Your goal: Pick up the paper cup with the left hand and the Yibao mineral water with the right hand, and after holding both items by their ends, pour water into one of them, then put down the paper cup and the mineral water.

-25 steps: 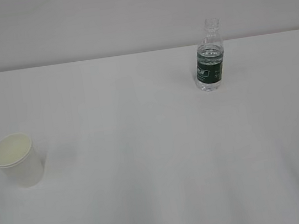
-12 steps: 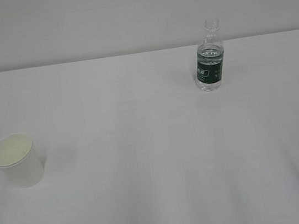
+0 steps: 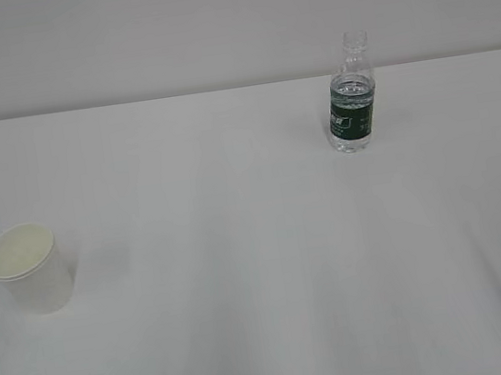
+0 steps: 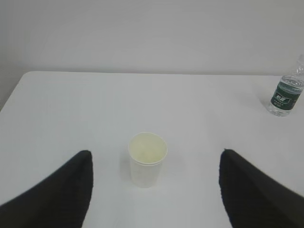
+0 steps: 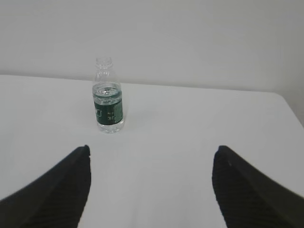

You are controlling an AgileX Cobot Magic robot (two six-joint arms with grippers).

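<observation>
From outside, you see the cup (image 3: 27,268) upright near the bench's (image 3: 262,270) left edge and the bottle (image 3: 350,94) standing far right, well apart, one for each arm. Your left tool (image 4: 154,190) stands spread wide, the cup centred ahead. Your right tool (image 5: 149,187) gapes too; the bottle sits left of centre.

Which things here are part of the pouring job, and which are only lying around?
Part of the job:
- paper cup, upright on the table
- Yibao mineral water, upright, far right
- left claw, open, behind the cup
- right claw, open, short of the bottle

Only lying around:
- nothing except the white table
</observation>
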